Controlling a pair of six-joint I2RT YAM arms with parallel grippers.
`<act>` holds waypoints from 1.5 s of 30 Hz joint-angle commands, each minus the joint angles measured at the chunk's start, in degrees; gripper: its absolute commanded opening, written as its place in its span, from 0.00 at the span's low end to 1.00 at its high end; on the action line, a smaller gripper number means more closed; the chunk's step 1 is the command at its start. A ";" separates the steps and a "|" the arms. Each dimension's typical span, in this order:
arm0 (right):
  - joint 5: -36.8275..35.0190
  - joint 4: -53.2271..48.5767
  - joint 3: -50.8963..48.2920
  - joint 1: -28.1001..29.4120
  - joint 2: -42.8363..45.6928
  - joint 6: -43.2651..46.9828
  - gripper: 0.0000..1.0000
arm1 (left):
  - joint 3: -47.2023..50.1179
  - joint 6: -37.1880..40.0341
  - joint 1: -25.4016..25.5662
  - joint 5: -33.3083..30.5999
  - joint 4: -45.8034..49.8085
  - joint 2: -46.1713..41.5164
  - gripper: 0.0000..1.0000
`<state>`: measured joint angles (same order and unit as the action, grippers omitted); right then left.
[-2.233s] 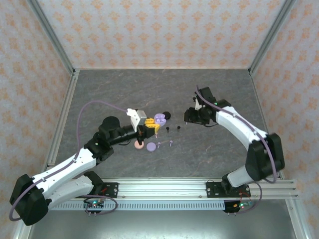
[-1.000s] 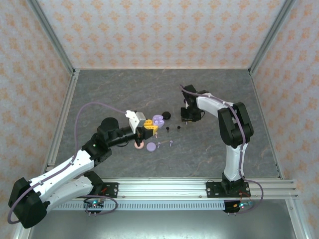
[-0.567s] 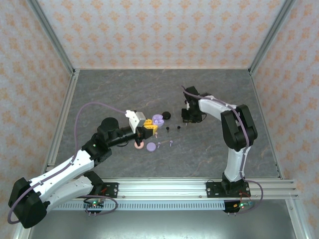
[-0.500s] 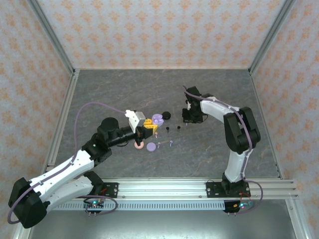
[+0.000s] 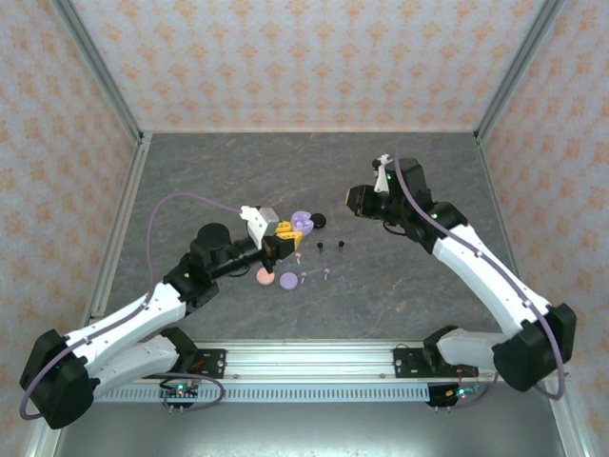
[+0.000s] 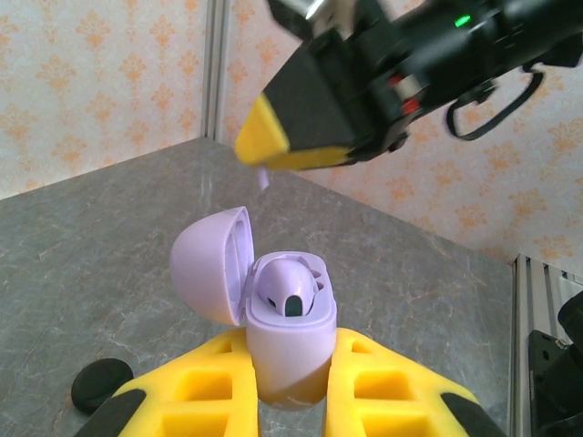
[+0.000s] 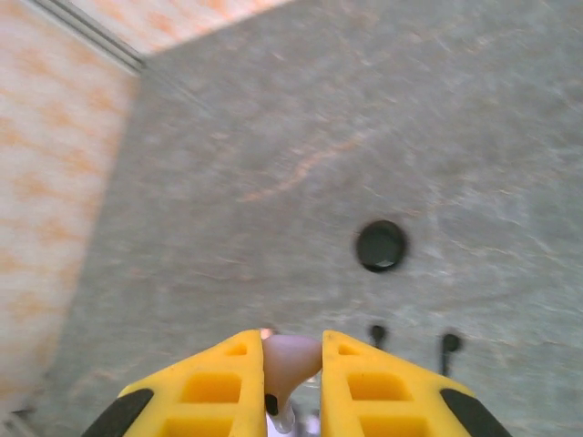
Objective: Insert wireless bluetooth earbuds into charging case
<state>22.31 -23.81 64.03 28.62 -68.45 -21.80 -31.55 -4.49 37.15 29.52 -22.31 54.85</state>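
Case [image 6: 284, 314], lilac, open, clamped in left pincer [image 6: 288, 369], pale earbud [image 7: 290, 357] pinched in right pincer [image 7: 291, 344] — walls [image 5: 304, 67] distant.

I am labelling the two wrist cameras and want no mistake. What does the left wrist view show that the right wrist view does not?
Left wrist view, not the right: the open lilac case clamped in the left gripper, with a lilac bud seated inside. Right wrist view, not the left: two black buds lying on the grey table. Both: the right gripper, which pinches a pale bud, the black round case, and that table.
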 commanded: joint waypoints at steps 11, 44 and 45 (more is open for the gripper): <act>-4.91 7.36 0.48 12.43 6.32 -4.83 0.15 | -0.44 -1.92 0.56 -1.21 -5.74 1.05 0.00; -4.79 9.58 1.76 19.19 0.89 -3.14 0.15 | -0.64 -2.21 0.56 -1.27 -5.56 0.70 0.00; -4.66 9.54 1.64 19.27 0.94 -3.24 0.15 | -0.62 -2.19 0.56 -1.30 -5.48 0.70 0.00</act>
<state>17.56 -16.01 64.29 47.24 -67.40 -25.50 -31.55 -6.17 37.15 29.41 -25.12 55.68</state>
